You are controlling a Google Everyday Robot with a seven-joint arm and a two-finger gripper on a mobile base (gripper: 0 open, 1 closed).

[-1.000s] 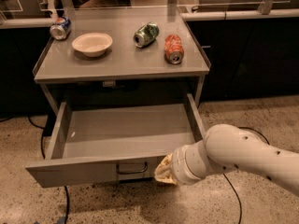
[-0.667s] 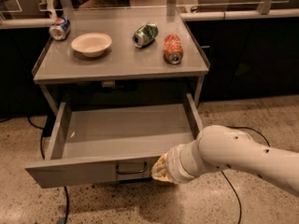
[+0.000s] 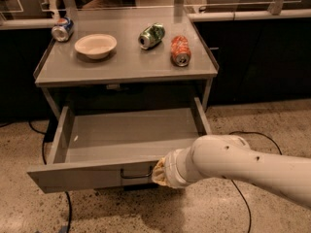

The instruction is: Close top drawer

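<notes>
The gripper [image 3: 156, 174] — open or closed cannot be told — is at the front panel of the top drawer [image 3: 77, 177], which stands pulled far out ahead of it; pushing just right of the handle [image 3: 132, 175] may skew the drawer and jam it.

Grey metal bench [image 3: 121, 73] is carrying, left to right: blue-and-silver can [image 3: 62, 29] lying at rear left corner; shallow cream bowl [image 3: 95, 45]; green can [image 3: 151, 36] lying on its side; red can [image 3: 180, 51] lying just right and forward of it. Wide grey metal top drawer [image 3: 77, 177] is standing pulled out beneath. Hand [image 3: 158, 174] is sitting at the drawer's front, just right of the dark bar handle [image 3: 135, 174].
</notes>
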